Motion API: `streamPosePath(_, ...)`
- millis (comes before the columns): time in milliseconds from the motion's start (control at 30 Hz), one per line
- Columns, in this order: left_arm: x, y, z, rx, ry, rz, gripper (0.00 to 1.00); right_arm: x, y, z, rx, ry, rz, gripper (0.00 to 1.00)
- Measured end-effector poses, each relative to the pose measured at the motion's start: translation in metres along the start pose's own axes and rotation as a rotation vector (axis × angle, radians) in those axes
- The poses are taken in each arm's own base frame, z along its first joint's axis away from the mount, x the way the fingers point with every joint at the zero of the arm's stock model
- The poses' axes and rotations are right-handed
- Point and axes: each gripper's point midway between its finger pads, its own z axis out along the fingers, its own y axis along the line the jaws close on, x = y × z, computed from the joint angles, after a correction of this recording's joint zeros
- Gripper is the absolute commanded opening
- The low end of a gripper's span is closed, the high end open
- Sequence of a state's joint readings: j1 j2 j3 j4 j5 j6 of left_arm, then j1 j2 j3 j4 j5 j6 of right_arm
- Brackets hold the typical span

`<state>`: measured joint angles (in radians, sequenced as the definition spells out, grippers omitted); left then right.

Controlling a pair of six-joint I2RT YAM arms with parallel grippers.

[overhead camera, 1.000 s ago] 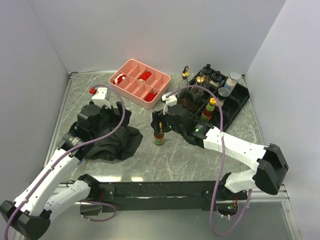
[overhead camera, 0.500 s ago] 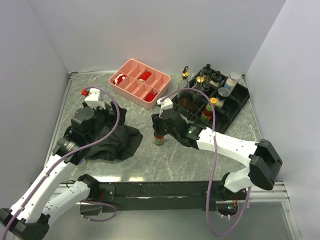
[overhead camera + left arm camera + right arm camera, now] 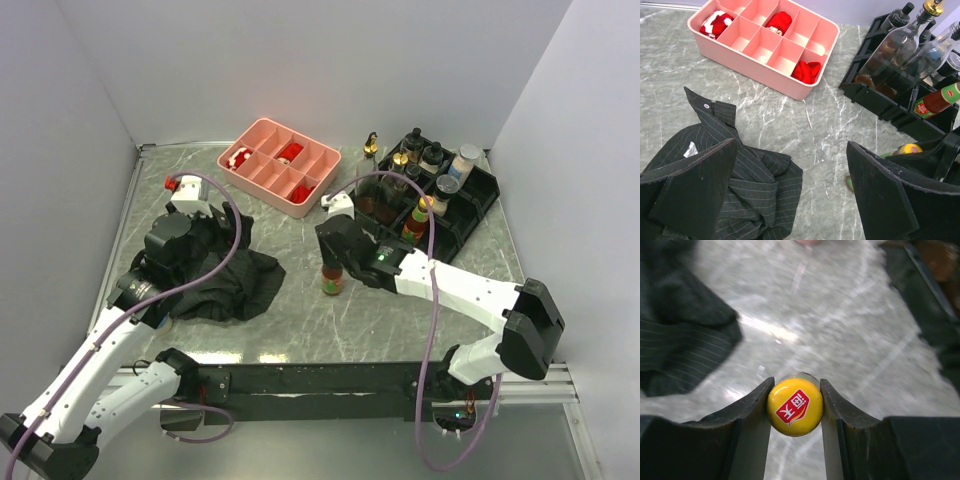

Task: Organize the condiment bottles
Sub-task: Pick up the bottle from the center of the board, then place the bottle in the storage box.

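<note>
Surface (image 3: 300, 320): grey-green marbled top carrying everything below.
Black striped shirt (image 3: 225, 275): crumpled in a heap on the left half of the surface, under the left arm. In the left wrist view it lies beneath the left-side finger.
Black rack (image 3: 480, 200): at the far right, set at an angle, with bottles standing upright in its compartments.
Pink compartment tray (image 3: 300, 205): far centre, left of the rack and apart from it. Red pieces lie in three of its cells.
Left hand (image 3: 792, 145): above the shirt's edge with its fingers spread wide and nothing between them.
Right hand (image 3: 796, 385): in the middle of the surface, between the shirt and the rack. It points downward, both fingers pressed against the cap of one bottle.
Rack bottles: clear gold-spouted bottles (image 3: 400, 160) stand at the rack's left end. Black-lidded jars (image 3: 432, 155) and a grey-lidded shaker (image 3: 465, 160) stand along its far side, and a red sauce bottle (image 3: 418, 222) is on its near side.
Yellow-capped sauce bottle (image 3: 795, 406): upright directly beneath the right hand, gripped at the cap, which sits squarely between the two fingers. It is near the rack's near-left corner but outside it. Whether its base touches the surface cannot be told.
</note>
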<state>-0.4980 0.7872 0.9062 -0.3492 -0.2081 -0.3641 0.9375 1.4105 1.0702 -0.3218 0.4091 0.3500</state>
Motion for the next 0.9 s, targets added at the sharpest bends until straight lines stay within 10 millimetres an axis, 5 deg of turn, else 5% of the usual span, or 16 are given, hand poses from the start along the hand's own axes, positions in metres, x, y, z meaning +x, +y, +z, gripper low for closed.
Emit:
streamPosePath(267,-0.001,0.000,-0.001,0.001,-0.003,0.003,0.96,0.007,-0.077,-0.030,0.215,0.114,0.059,0.00)
streamPosePath(567,-0.003,0.006,-0.001,-0.028,-0.016,0.001,0.97,-0.029,-0.198,-0.101,0.531,-0.021,0.251,0.00)
streamPosePath(900,-0.007,0.013,-0.004,-0.066,-0.040,-0.001,0.96,-0.030,-0.276,-0.115,0.767,-0.047,0.319,0.00)
